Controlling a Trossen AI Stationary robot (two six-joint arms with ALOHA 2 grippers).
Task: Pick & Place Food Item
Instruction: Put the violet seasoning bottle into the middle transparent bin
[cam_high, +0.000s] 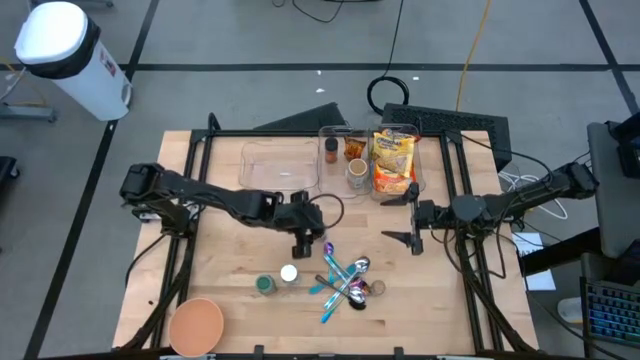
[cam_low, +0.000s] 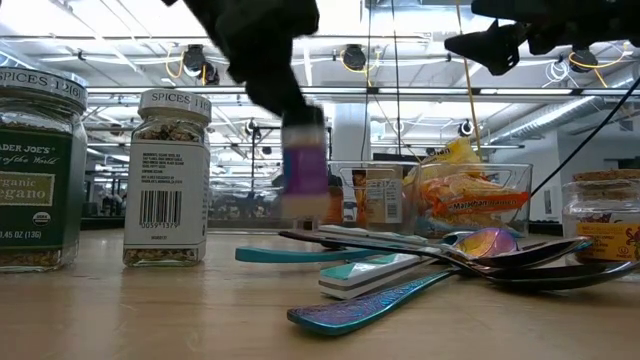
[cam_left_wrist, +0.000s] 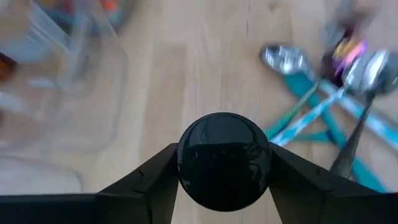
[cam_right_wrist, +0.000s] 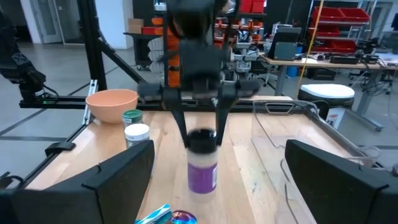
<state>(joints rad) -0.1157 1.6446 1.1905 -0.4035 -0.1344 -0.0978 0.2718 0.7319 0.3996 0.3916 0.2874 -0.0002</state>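
A small spice jar (cam_right_wrist: 202, 165) with a black lid and a purple label hangs near the middle of the table, just left of the pile of spoons (cam_high: 345, 280). My left gripper (cam_high: 308, 240) is shut on it. The low view shows the jar (cam_low: 305, 170) blurred, its bottom a little above the tabletop. My right gripper (cam_high: 400, 219) hovers open above the table to the right, level, facing the jar with nothing between its fingers. My left gripper pinches the jar's round black lid (cam_left_wrist: 224, 160) between its two fingers (cam_left_wrist: 149, 183), one on each side. The fingers come slanting down from the table's left side. The jar hangs upright below them (cam_right_wrist: 202, 177), clear of the table.
Three clear bins stand at the far side: an empty one (cam_high: 280, 165), one with jars and a packet, and one with snack bags. Two spice jars (cam_high: 265, 284) (cam_high: 289, 273) and an orange bowl (cam_high: 195, 323) sit at the near left. Another jar (cam_low: 605, 215) stands by the spoons.
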